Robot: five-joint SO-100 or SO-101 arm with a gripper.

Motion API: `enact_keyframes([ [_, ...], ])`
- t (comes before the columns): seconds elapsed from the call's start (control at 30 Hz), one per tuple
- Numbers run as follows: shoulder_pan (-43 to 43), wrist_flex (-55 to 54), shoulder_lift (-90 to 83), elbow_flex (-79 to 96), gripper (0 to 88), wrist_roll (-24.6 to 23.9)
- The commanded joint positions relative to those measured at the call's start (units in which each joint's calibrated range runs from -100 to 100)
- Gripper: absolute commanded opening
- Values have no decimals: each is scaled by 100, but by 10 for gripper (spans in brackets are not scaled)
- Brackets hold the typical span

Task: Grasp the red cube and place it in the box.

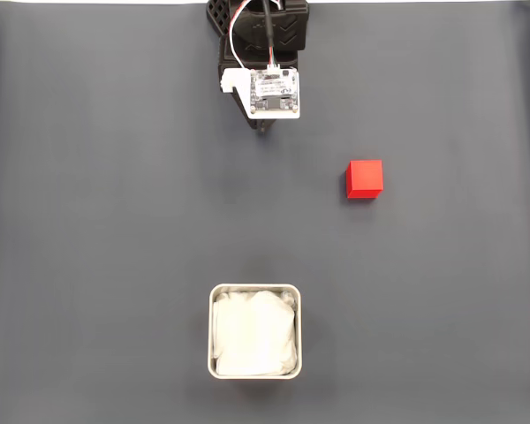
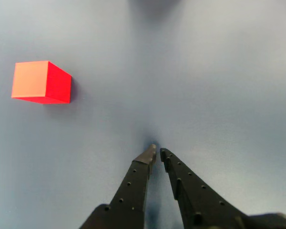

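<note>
The red cube (image 1: 364,178) rests on the grey mat, right of centre in the fixed view; the wrist view has the red cube (image 2: 41,82) at upper left. The box (image 1: 255,370), a square silvery tray with white lining, stands near the bottom centre of the fixed view. My gripper (image 1: 263,129) sits at the top centre under the arm's white board, well left of the cube and far above the box in the picture. In the wrist view my gripper (image 2: 158,151) has black fingers nearly touching at the tips, with nothing between them.
The dark grey mat (image 1: 97,221) covers the whole table. The arm's black base (image 1: 258,26) is at the top edge of the fixed view.
</note>
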Motion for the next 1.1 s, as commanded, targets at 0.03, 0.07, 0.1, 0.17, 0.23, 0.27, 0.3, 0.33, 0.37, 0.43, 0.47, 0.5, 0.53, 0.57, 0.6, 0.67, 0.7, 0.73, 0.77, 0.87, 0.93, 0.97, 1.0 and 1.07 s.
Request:
enact_keyframes([
  [0.03, 1, 120, 9, 45, 0, -29],
  [0.07, 1, 120, 9, 45, 0, -29],
  [0.1, 1, 120, 9, 45, 0, -29],
  [0.17, 1, 120, 9, 45, 0, -29],
  [0.23, 1, 120, 9, 45, 0, -29],
  [0.27, 1, 120, 9, 45, 0, -29],
  [0.3, 1, 120, 9, 45, 0, -29],
  [0.33, 1, 120, 9, 45, 0, -29],
  [0.37, -6, 120, 9, 45, 0, -29],
  [0.43, -14, 120, 9, 45, 0, -29],
  [0.47, -14, 120, 9, 45, 0, -29],
  [0.5, -14, 120, 9, 45, 0, -29],
  [0.53, -14, 120, 9, 45, 0, -29],
  [0.57, -14, 120, 9, 45, 0, -29],
  [0.6, -14, 120, 9, 45, 0, -29],
  [0.67, -6, 120, 9, 45, 0, -29],
  [0.7, -6, 120, 9, 45, 0, -29],
  [0.73, 1, 120, 9, 45, 0, -34],
  [0.77, 1, 120, 9, 45, 0, -39],
  [0.87, 1, 120, 9, 45, 0, -15],
  [0.93, 1, 30, 9, 45, 0, 142],
  [0.97, 1, -175, 9, 27, 0, 103],
  [1.0, 1, -429, 9, -37, 0, 63],
  [1.07, 1, -995, 52, -247, 0, 20],
])
